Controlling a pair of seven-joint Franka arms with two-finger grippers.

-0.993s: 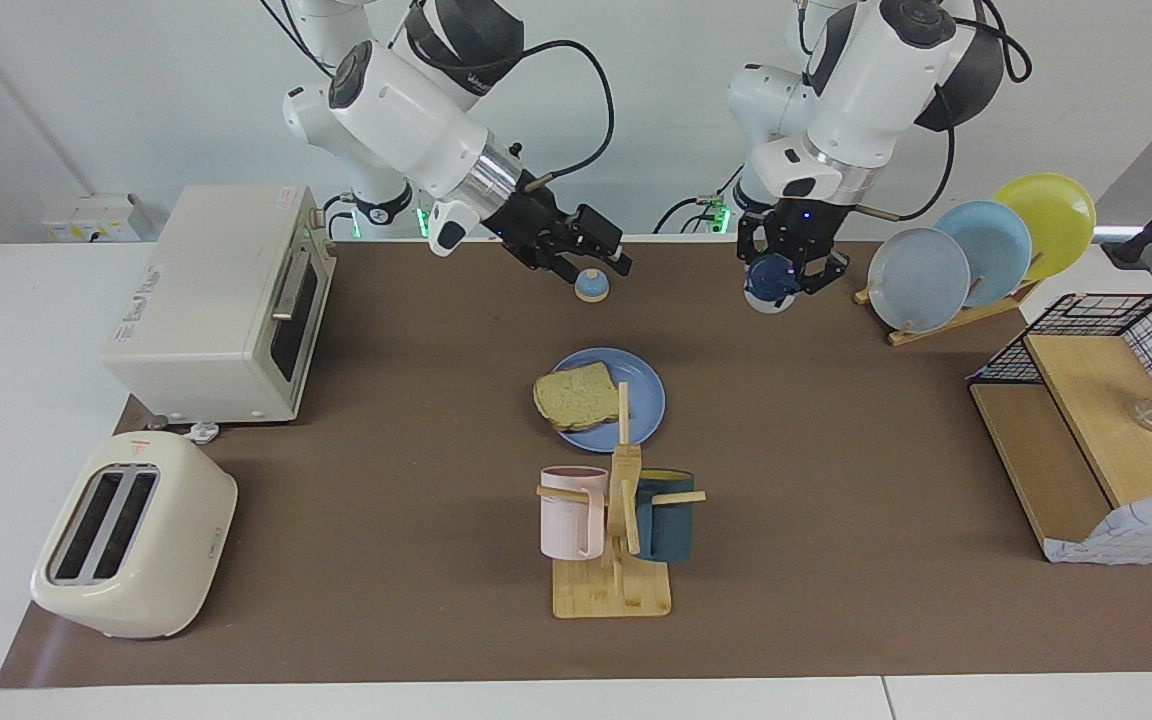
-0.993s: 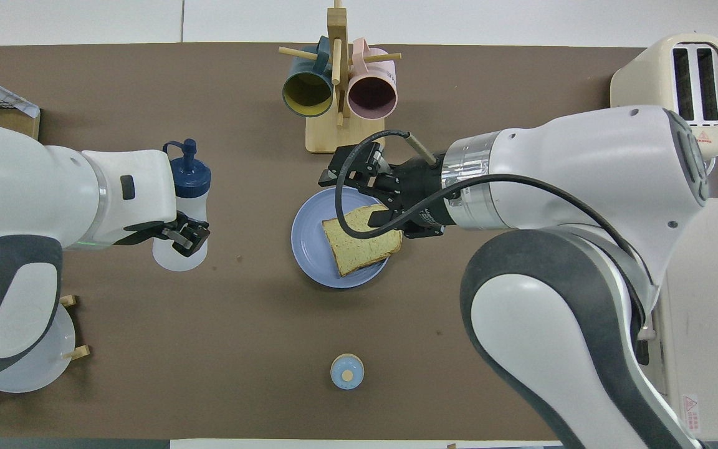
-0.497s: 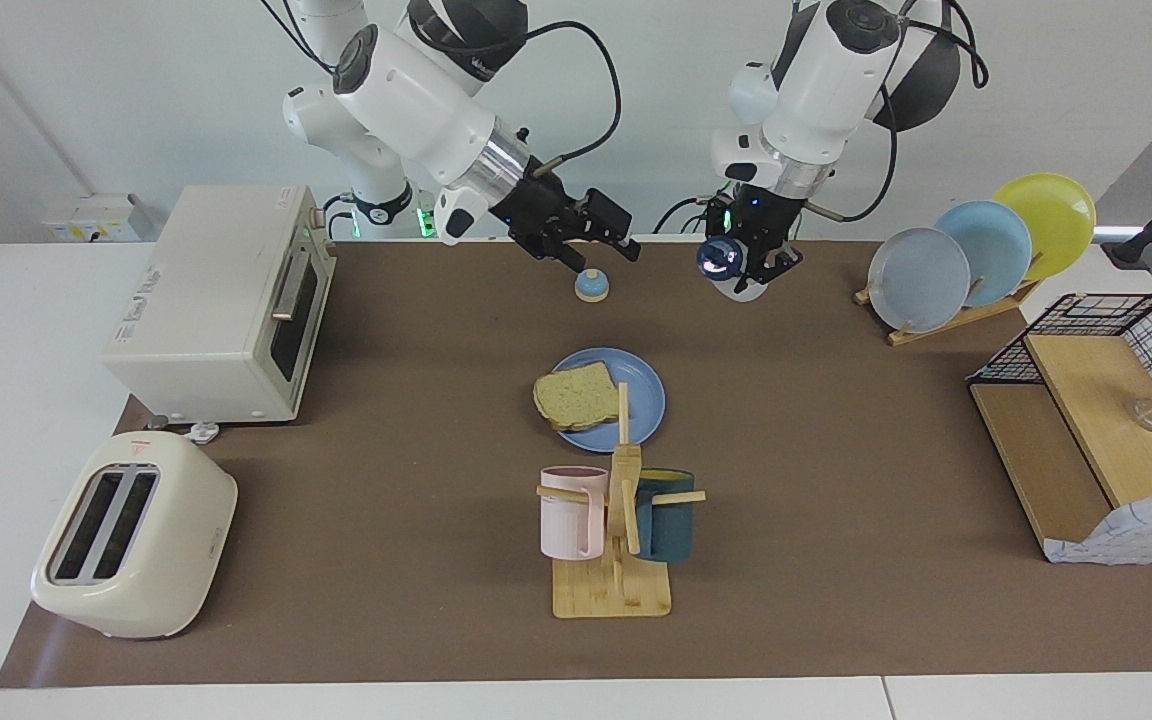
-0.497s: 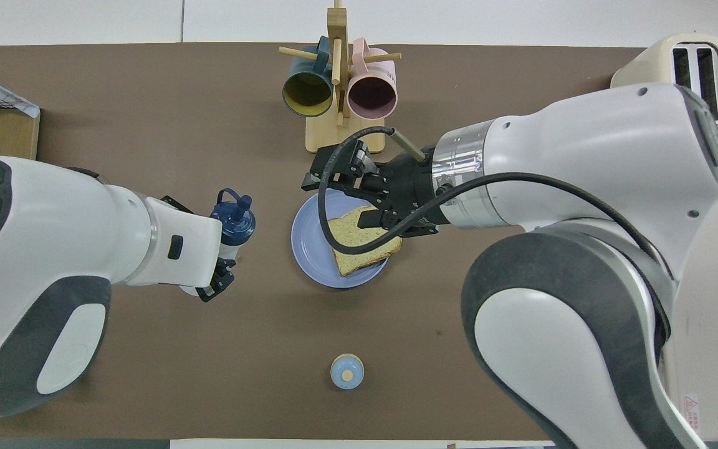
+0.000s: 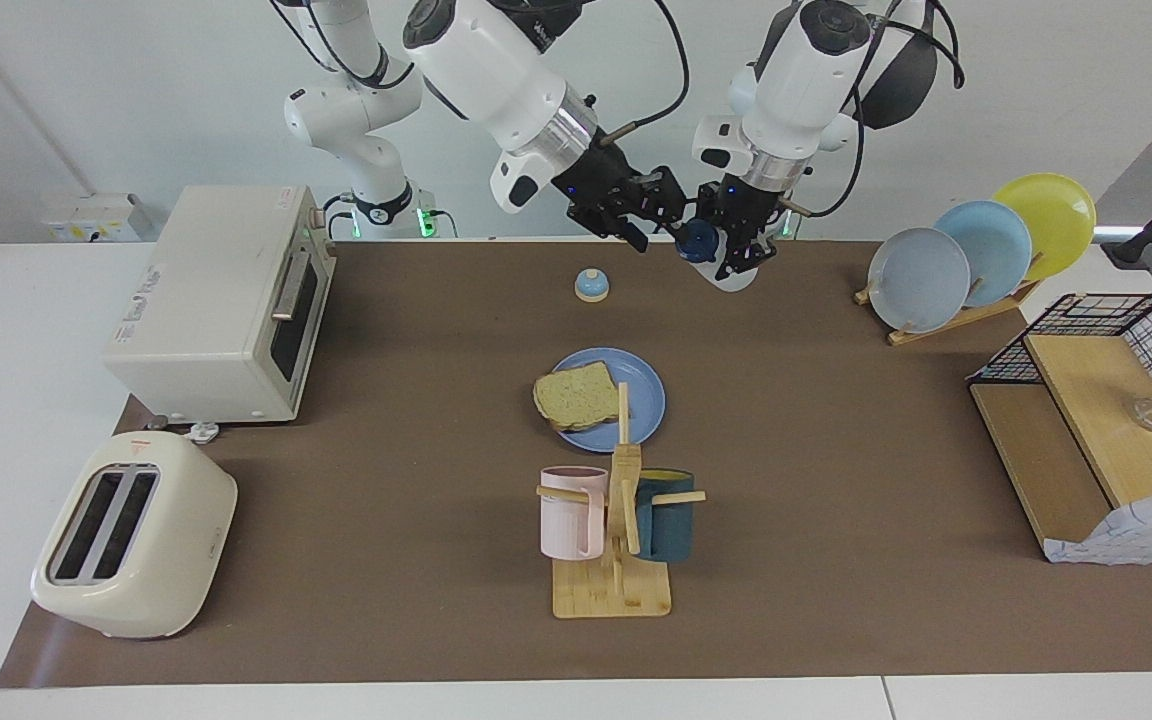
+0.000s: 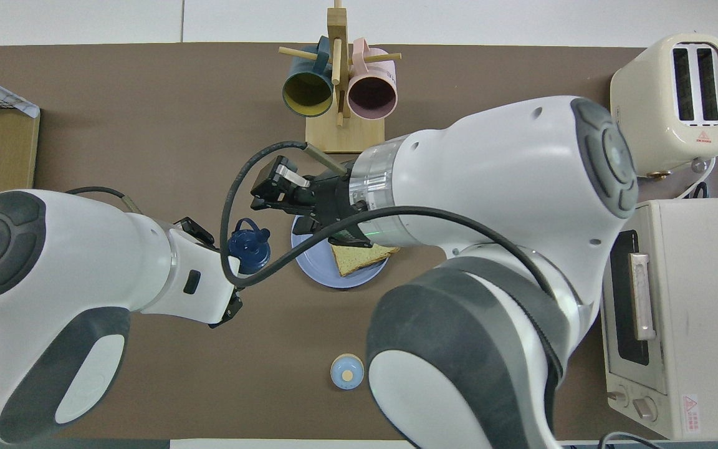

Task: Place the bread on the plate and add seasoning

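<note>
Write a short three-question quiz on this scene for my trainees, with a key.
1. True or false: the bread lies on the plate.
2. The right gripper is up in the air beside which part of the seasoning?
3. What holds the seasoning? A. the left gripper B. the right gripper C. nothing; it stands on the table.
Key: 1 true; 2 its dark blue cap; 3 A.

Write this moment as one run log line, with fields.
bread: on plate | left tool: shut on seasoning, raised | right tool: raised beside seasoning | seasoning step: not yet done
</note>
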